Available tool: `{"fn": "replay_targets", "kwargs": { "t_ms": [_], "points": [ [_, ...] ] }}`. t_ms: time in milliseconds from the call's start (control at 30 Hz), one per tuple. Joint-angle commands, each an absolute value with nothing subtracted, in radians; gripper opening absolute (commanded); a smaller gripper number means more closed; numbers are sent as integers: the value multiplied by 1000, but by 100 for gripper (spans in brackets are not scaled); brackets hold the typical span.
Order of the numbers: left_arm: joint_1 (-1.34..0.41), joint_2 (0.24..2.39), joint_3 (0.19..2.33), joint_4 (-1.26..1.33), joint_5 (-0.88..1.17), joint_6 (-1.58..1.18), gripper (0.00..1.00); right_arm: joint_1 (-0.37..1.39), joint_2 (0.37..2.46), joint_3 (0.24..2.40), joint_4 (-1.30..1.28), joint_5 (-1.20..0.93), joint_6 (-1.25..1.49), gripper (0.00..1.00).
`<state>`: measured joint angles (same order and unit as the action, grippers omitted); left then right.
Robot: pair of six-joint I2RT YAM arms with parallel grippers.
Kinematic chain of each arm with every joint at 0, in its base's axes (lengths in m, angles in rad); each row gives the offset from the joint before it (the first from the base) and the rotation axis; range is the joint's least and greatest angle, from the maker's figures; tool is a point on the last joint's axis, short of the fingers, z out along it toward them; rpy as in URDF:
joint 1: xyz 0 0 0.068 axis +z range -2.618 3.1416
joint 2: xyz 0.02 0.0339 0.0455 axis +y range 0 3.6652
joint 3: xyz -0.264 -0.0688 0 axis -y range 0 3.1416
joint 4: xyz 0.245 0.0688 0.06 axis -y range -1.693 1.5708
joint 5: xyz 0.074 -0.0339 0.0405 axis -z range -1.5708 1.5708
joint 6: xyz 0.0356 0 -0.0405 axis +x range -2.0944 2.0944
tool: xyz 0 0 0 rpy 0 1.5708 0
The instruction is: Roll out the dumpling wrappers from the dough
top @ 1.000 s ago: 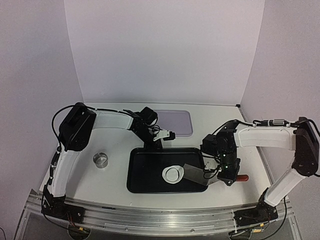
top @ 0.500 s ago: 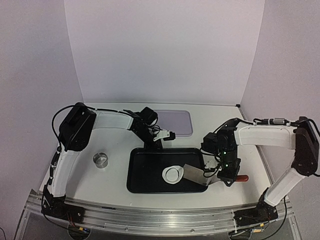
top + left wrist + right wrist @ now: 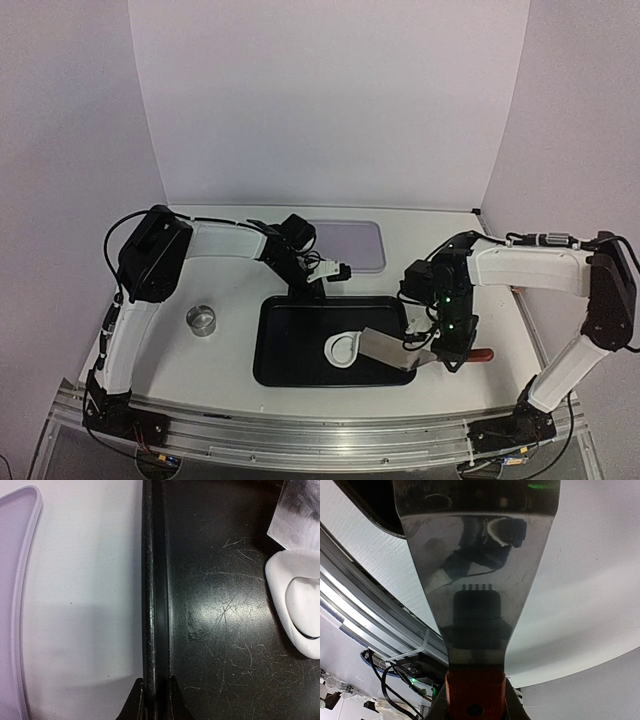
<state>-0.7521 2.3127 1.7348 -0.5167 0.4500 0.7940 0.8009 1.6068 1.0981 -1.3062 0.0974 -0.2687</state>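
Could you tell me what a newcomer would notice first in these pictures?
A black tray sits mid-table holding white dough, with the blade of a metal scraper overlapping the dough's right side. The right gripper grips the scraper's red handle, while the left gripper pinches the tray's far rim.

The scraper and dough crowd the black tray's right (left floor open).
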Motion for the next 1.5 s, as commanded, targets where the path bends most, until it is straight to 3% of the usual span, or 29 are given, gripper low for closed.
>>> {"fn": "replay_targets", "kwargs": {
  "t_ms": [0,1000,1267,1467],
  "points": [
    [-770,2313,1725,-511,388,897,0,797,1624,1171,-1297,30,-269,0],
    [-767,2305,1701,-495,377,901,0,947,1885,1526,-1352,273,-266,0],
    [-766,2303,1698,-502,391,902,0,950,1826,1689,-1446,380,-217,0],
    [-764,2304,1704,-503,401,898,0,950,1712,1529,-1550,510,-260,0]
  ]
}}
